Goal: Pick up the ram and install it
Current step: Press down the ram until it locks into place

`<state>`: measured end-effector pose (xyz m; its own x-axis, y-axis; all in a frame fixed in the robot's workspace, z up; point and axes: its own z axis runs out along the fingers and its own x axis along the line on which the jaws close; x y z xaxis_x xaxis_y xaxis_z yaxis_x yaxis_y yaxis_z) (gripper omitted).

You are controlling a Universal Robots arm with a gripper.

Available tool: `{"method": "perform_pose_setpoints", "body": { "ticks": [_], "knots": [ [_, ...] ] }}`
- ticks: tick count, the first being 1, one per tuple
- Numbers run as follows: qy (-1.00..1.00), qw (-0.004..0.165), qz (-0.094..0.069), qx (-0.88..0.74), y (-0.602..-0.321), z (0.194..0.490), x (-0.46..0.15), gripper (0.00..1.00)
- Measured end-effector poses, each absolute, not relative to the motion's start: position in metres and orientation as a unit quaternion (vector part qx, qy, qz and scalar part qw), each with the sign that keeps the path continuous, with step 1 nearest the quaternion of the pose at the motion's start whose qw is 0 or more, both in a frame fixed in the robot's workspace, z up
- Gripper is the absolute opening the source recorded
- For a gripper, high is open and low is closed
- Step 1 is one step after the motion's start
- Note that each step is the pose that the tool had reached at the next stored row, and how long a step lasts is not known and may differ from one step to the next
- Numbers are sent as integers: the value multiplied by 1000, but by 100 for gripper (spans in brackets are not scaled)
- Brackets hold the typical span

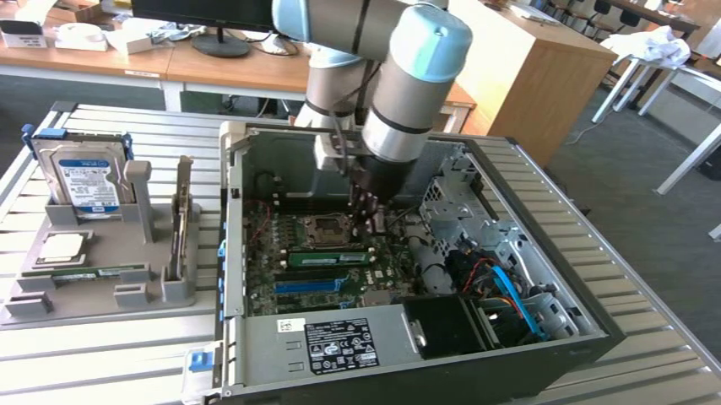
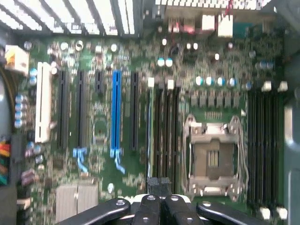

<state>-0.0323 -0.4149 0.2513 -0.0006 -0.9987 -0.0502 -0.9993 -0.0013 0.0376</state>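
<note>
Hovering low over the green motherboard [image 2: 140, 122], the black gripper [image 2: 159, 194] is clamped shut, nothing visibly held — drifting down could clip the bare silver CPU socket [image 2: 213, 157].

An open computer case [image 1: 338, 346] lay on the slatted metal table [image 1: 101, 354], its green motherboard [image 2: 103, 154] exposed with a blue slot [image 2: 116, 112] and an empty processor socket [image 2: 213, 157]. To the exterior view's left, a grey holder [image 1: 67, 295] carried a blue-labelled hard drive [image 1: 84, 181] and a square silver processor [image 1: 62, 246].

The ram [image 1: 327, 256], a long green stick, sits level in a motherboard slot inside the open computer case.
</note>
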Motion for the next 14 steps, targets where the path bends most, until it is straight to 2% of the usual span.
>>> {"method": "perform_pose_setpoints", "body": {
  "ticks": [14],
  "knots": [
    [707,5,31,-707,-414,251,-70,10]
  ]
}}
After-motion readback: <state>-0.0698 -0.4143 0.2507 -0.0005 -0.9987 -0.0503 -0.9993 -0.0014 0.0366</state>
